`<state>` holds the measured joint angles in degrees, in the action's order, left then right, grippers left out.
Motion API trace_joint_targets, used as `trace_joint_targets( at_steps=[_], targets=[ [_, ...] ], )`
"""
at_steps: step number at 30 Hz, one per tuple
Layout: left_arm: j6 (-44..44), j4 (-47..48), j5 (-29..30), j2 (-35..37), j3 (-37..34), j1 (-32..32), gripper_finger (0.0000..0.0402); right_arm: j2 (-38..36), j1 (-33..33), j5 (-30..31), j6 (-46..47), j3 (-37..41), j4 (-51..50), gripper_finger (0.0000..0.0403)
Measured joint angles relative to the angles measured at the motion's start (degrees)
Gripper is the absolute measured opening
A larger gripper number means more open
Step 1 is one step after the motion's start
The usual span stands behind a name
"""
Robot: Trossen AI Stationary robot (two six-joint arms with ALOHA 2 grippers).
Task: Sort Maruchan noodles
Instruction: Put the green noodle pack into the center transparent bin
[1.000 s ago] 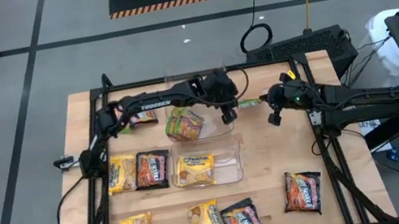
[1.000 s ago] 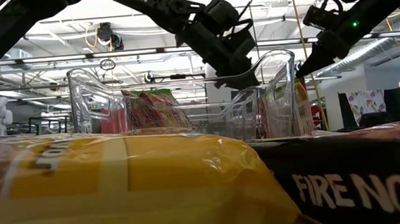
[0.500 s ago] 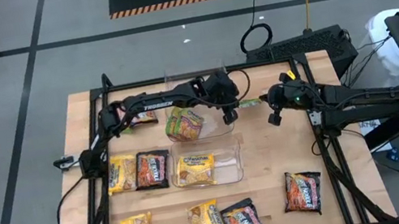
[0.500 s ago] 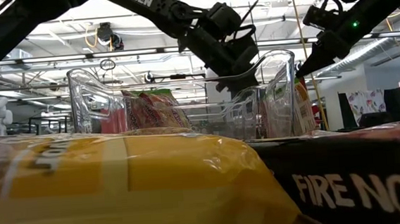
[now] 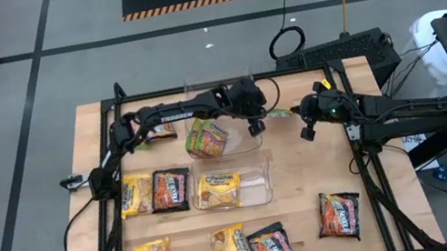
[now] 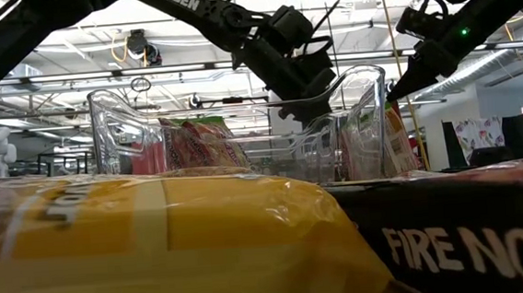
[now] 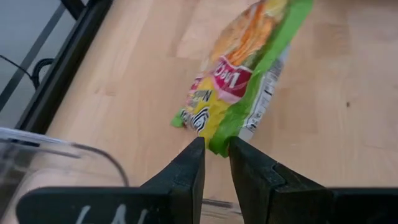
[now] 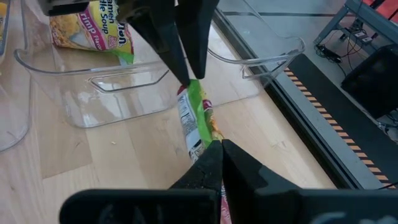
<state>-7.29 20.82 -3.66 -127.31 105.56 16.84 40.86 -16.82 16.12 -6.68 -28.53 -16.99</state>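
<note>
I have a green-yellow packet [image 8: 198,121] between both arms at about 1 o'clock on the table [image 5: 297,177], just beside the far clear bin [image 5: 250,146]. My right gripper [image 8: 216,148] is clamped shut on one end of it. My left gripper [image 7: 216,151] has its 2 fingers open at the other end, the packet's corner sitting between the tips in the left wrist view.

Over the last second almost nothing has shifted. From the low view, the left gripper has only crept a touch along the bin's rim, and neither gripper has altered. The packet has not crossed into the bin. I read this as a handover stalled mid-exchange: only one end held, the left gripper still open.

For the task, that means this packet is not yet sorted. The far bin already holds 1 green-yellow packet [image 5: 205,138], so I judge the right must release for the left to carry it in. The near bin [image 5: 259,193] holds a yellow packet [image 5: 217,190]. Other packets lie loose from 4 to 10 o'clock.
</note>
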Motion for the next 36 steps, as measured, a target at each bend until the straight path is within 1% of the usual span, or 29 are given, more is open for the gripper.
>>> trace_joint_targets(
  at_steps=[3,7,15,22,36],
  targets=[
    [0.0,0.0,-0.1,0.0,0.0,0.1,0.0081,0.0,0.0,-0.5,0.0,0.0,0.0,0.0000],
    [0.0,-0.1,-0.7,0.0,0.0,0.1,0.0081,0.0,0.0,-2.9,0.0,0.0,1.2,0.0000],
    [0.8,-2.3,-3.3,-2.1,0.2,-0.3,0.0081,0.0,0.0,-2.9,-0.4,0.0,1.7,0.0000],
    [0.2,-5.0,-4.0,-3.1,0.1,-1.0,0.0081,0.0,0.0,-2.9,-0.4,0.0,1.7,0.0000],
    [-0.2,-5.3,-3.2,-3.2,0.1,-0.9,0.0081,0.0,0.0,-2.9,-0.4,0.0,1.7,0.0000]
  ],
)
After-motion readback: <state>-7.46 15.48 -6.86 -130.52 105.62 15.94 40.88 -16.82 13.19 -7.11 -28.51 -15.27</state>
